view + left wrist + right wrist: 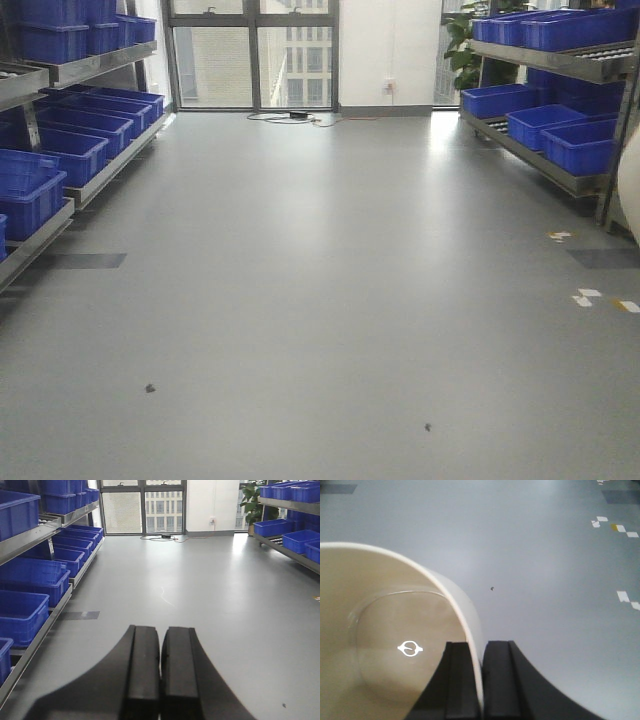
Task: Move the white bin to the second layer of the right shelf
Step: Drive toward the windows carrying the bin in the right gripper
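Right end effector [482,655] is clamped narrow on the white bin [380,605]. One black finger sits inside the wall, the other outside, and the rim is pinched between them. Only the right wrist view gives us that grip. It shows the cream interior filling the lower left, a small round mark on the bin's bottom, and the grey floor [545,580] beyond, with white tape marks [602,521] toward the upper right corner.

Over to the left end effector [161,635]: its fingers are pressed together with nothing between them, pointing down the aisle. That left wrist view shows the left shelf [30,536] up close, with blue crates [30,577] packed along it and a window [142,507] at the far end.

The front view shows neither end effector. The bin is only a pale curved sliver at the right edge, just beside the right shelf [535,158]. The shelf's roller level [598,52], up at the top right corner, carries blue crates, and so does the level below. Which one counts as the second layer I cannot tell.
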{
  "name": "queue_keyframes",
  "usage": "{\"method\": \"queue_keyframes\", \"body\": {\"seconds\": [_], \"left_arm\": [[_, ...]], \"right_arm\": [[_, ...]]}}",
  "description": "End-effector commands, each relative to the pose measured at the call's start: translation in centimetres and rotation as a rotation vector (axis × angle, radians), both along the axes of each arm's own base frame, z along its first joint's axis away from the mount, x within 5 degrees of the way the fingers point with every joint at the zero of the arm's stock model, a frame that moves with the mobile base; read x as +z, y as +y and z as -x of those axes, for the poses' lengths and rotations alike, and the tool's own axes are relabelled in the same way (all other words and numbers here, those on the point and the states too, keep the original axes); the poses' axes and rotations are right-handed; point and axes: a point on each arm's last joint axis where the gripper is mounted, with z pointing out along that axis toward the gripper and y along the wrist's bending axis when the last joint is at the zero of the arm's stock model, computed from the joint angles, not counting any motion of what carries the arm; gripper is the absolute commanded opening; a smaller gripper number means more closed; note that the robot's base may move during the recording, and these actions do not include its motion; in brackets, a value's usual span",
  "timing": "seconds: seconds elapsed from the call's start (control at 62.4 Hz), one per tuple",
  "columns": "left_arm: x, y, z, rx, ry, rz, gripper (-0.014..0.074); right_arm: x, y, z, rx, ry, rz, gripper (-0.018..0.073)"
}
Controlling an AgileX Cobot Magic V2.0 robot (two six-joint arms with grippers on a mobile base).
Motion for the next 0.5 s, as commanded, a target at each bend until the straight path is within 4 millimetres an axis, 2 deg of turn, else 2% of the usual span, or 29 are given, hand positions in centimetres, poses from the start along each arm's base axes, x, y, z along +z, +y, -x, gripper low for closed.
{"method": "queue_keyframes", "body": {"seconds": [0.0, 0.481], "left_arm": [[-0.07, -0.01, 0.03, -0.003, -0.070, 0.018, 0.0085], [-0.07, -0.01, 0.03, -0.003, -0.070, 0.018, 0.0085]], "right_arm": [[1.69, -0.02, -0.29, -0.006, -0.119, -0.010, 0.0055], [1.69, -0.02, -0.29, -0.006, -0.119, -0.010, 0.0055]]}}
